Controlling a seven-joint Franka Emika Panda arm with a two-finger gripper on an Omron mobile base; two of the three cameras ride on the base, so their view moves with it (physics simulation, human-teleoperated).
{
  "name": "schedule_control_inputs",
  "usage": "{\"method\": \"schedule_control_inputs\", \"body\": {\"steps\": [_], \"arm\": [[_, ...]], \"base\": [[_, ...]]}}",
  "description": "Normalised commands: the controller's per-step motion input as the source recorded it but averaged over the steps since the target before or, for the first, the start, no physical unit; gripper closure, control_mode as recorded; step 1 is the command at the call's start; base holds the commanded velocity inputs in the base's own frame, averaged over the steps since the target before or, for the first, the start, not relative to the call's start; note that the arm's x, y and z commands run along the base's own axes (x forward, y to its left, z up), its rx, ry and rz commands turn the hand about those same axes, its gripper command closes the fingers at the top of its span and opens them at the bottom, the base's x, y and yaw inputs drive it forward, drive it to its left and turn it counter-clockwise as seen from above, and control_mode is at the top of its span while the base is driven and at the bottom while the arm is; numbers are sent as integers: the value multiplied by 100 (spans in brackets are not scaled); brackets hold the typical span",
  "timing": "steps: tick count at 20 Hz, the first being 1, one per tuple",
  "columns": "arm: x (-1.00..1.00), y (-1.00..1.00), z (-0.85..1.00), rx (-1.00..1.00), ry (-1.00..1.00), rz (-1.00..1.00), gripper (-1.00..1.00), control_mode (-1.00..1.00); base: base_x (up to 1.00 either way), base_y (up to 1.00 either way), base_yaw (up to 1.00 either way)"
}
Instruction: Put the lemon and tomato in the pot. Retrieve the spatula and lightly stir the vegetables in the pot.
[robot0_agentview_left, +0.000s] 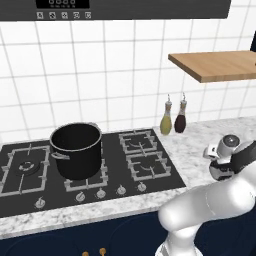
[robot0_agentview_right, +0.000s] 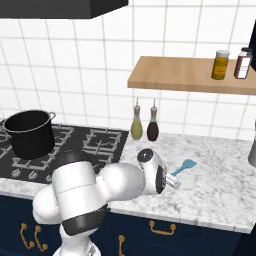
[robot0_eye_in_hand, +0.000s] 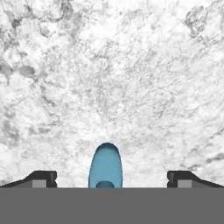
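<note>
The light-blue spatula (robot0_agentview_right: 184, 167) lies on the marble counter to the right of the stove. In the hand view its rounded handle end (robot0_eye_in_hand: 105, 166) sits between my two fingertips, and neither touches it. My gripper (robot0_eye_in_hand: 111, 178) is open, low over the counter, with one finger (robot0_eye_in_hand: 43, 177) wide on each side. From the right base camera the hand (robot0_agentview_right: 169, 180) is at the spatula's near end. The black pot (robot0_agentview_left: 77, 157) (robot0_agentview_right: 32, 140) stands on the front middle burner. The lemon and the tomato are out of view.
A yellow-green bottle (robot0_agentview_left: 166, 120) and a dark bottle (robot0_agentview_left: 180, 119) stand against the tiled wall behind the spatula. A wooden shelf (robot0_agentview_right: 195, 75) with two jars (robot0_agentview_right: 220, 65) hangs above the counter. The gas stove (robot0_agentview_left: 145, 160) lies to the left.
</note>
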Motion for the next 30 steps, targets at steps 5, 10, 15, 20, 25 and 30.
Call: {"method": "schedule_control_inputs", "body": {"steps": [5, 10, 15, 20, 25, 30], "arm": [[24, -13, -31, 0, 1, 1, -100, -100], [2, -4, -39, 0, 2, 0, 100, -100], [-14, 0, -7, 0, 1, 0, 100, -100], [-11, -3, 82, 13, 0, 0, 100, -100], [-11, -2, 100, 29, 0, -4, 100, -100], [-19, 20, 100, 32, 0, -11, 100, -100]], "base": [[0, 0, 0], [0, 0, 0], [0, 0, 0], [0, 0, 0], [0, 0, 0], [0, 0, 0]]}}
